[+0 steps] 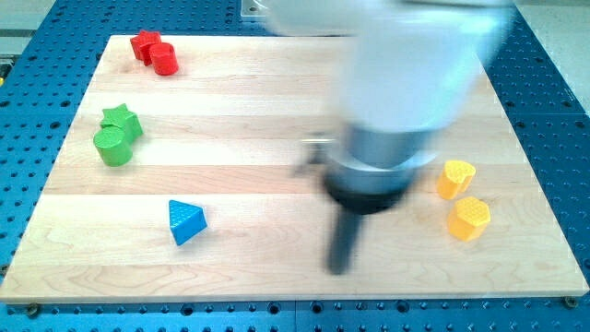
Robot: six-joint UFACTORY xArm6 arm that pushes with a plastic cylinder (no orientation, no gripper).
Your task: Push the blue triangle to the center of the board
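My tip (340, 269) rests on a wooden board (277, 92), touching no block, well to the right of the blue triangle (186, 222).

The rod is dark and blurred, hanging from a large white and grey arm (406, 83) that fills the upper right of the view; the tip sits near the board's bottom edge, a little right of middle, and holds nothing. The blue triangle lies in the lower left part of the board, alone. Above it, near the left edge, a green star (123, 120) touches a green cylinder (112, 147). At the top left corner a red star-like block (144, 43) touches a red cylinder (164, 60). At the view's right, two yellow blocks, one (455, 178) above the other (469, 218), sit just beside each other, right of the tip. The board lies on a blue perforated table (544, 83).
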